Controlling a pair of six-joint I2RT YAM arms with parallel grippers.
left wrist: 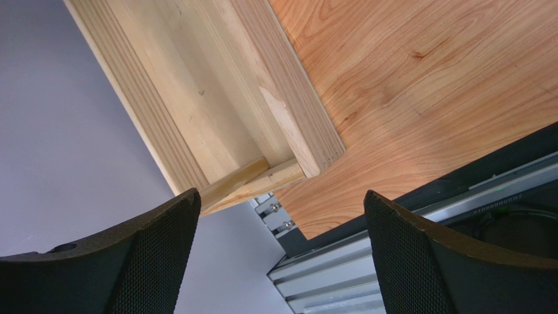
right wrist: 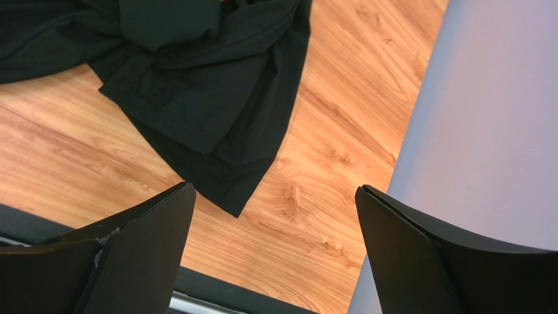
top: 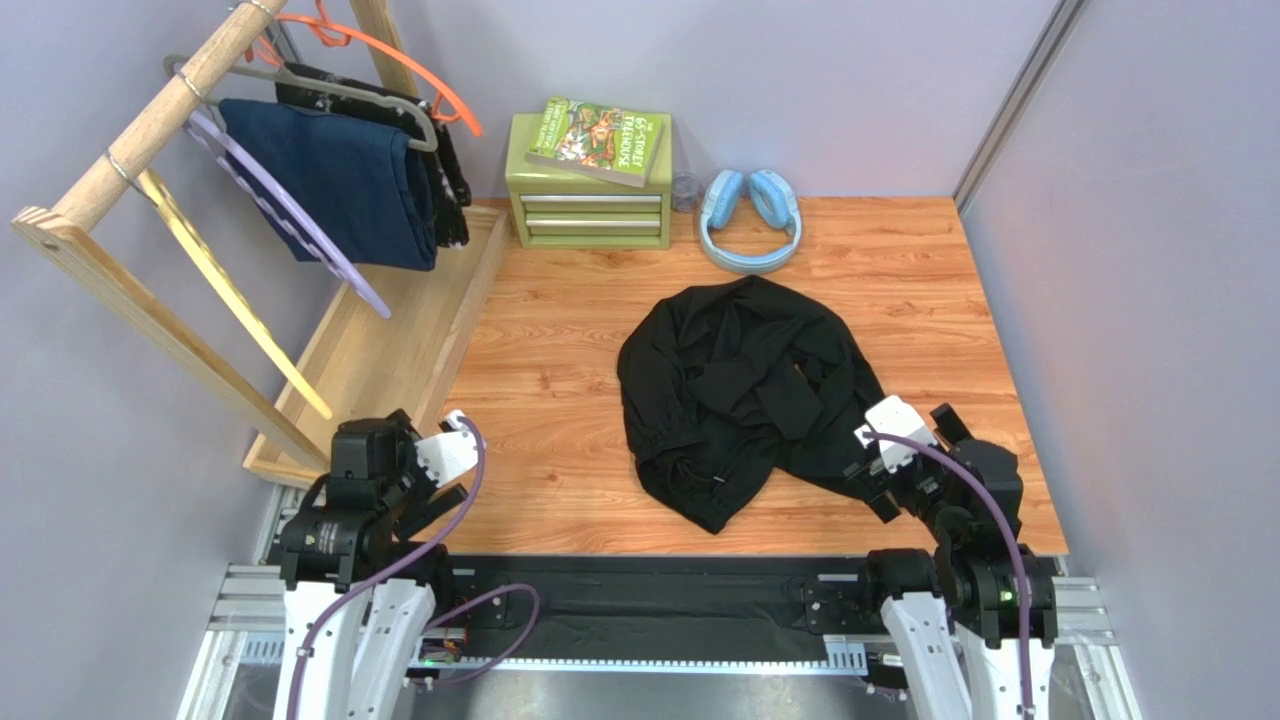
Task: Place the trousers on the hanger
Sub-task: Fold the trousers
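Trousers (top: 744, 393) lie crumpled on the table (top: 556, 345), hanger (top: 278, 210) on the rack (top: 150, 128), left claw (left wrist: 281, 196) and right claw (right wrist: 275, 188) both spread, empty.

Plain black trousers (top: 747, 393) — lavender hanger (top: 286, 218)

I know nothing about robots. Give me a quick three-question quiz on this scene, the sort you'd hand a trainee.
1. True or false: the trousers already hang on the purple hanger.
2. What lies by the back wall, beyond the trousers? A) blue headphones B) a red cup C) a shoe
3. Fill in: the left gripper and the right gripper both stand ___, holding nothing.
Key: 1 false, they lie crumpled on the table; 2 A; 3 open.
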